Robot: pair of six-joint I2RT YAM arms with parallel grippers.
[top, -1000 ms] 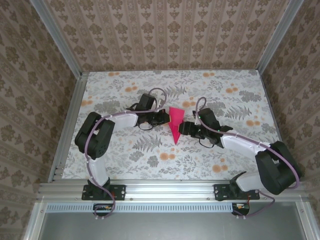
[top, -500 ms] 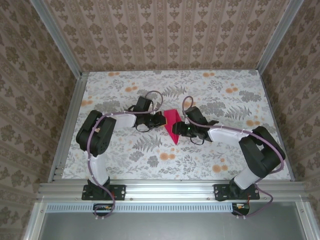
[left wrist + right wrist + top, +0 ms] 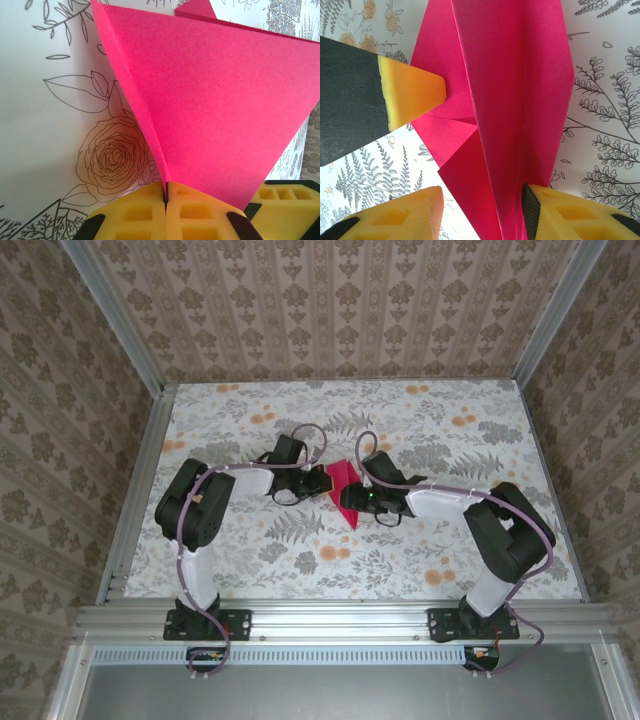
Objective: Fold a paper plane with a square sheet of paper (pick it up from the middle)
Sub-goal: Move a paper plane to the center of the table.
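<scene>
The magenta-pink paper plane (image 3: 345,478) is a folded pointed shape at mid-table, between the two grippers. My left gripper (image 3: 325,480) is shut on its left edge; in the left wrist view the yellow pads (image 3: 150,210) pinch the fold of the paper (image 3: 220,100). My right gripper (image 3: 352,498) is at the plane's right side and stands open. In the right wrist view its jaws (image 3: 481,200) straddle the centre ridge of the paper (image 3: 515,100). The right pad (image 3: 555,210) lies against the ridge and the left pad (image 3: 405,217) stands apart. The left gripper's fingertip (image 3: 412,92) rests on the paper's far flap.
The floral tablecloth (image 3: 300,550) covers the table, which has aluminium rails at the left (image 3: 135,500) and the near edge (image 3: 340,618). Patterned walls stand close on three sides. Both arms bend inward to the table's middle.
The right gripper has moved left onto the plane and its jaws have narrowed around the ridge. The left gripper kept its hold and shifted only slightly.
</scene>
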